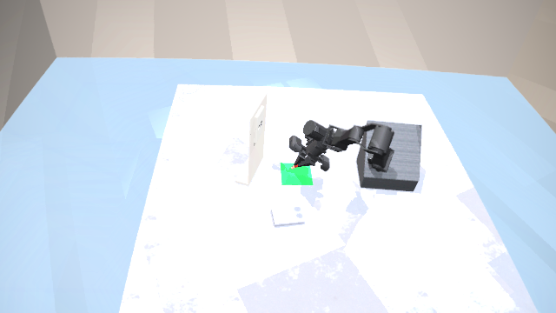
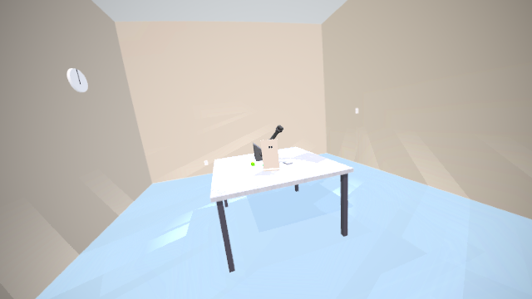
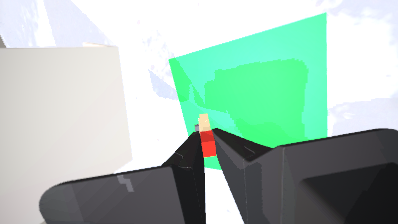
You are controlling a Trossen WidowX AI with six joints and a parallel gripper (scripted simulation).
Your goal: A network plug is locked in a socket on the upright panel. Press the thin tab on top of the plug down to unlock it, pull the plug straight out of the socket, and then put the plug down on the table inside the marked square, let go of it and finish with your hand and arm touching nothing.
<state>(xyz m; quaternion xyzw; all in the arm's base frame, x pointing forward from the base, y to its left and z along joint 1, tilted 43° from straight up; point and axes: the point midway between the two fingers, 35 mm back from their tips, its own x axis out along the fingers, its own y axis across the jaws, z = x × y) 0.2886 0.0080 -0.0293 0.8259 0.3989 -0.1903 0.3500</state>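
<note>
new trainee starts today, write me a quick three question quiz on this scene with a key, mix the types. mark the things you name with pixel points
1. True or false: the plug (image 1: pixel 295 166) (image 3: pixel 208 144) is plugged into the upright panel (image 1: pixel 256 145) (image 2: pixel 271 155) (image 3: pixel 62 105).
2. Multiple choice: what colour is the marked square (image 1: pixel 297 177) (image 3: pixel 260 100)?
a) blue
b) green
c) yellow
3. Fill in the blank: the gripper (image 1: pixel 296 165) (image 3: pixel 206 136) is ____ on the plug.

Key: 1 false; 2 b; 3 shut
</note>
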